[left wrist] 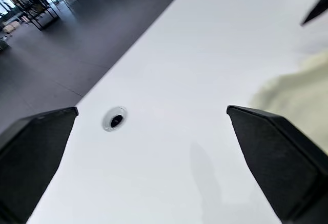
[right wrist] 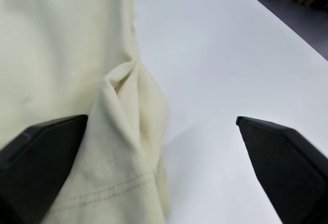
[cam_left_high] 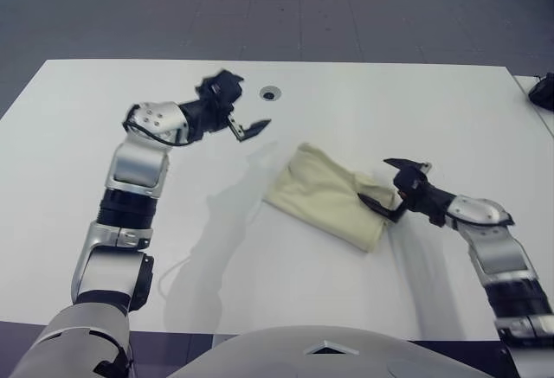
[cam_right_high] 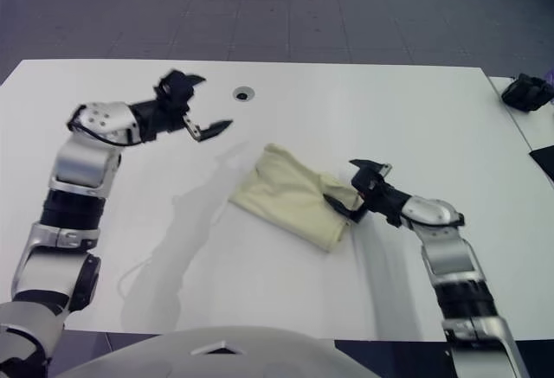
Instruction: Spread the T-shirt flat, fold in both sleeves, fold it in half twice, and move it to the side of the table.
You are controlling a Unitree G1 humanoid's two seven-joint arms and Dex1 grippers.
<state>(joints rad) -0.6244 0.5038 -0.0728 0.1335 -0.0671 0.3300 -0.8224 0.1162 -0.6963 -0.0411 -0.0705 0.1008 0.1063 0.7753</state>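
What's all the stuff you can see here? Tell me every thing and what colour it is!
T-shirt: one, pale yellow, folded into a small bundle, lying on the table a little right of its middle.
table: one, white, under everything.
round hole: one, silver-rimmed, in the far part of the table.
black object: one, on a neighbouring surface past the table's right end; too small to tell what it is.
floor: grey, beyond the table.
left gripper: one, black, open, held above the table to the left of the round hole.
right gripper: one, black, open, at the T-shirt's right edge, one finger against the cloth.
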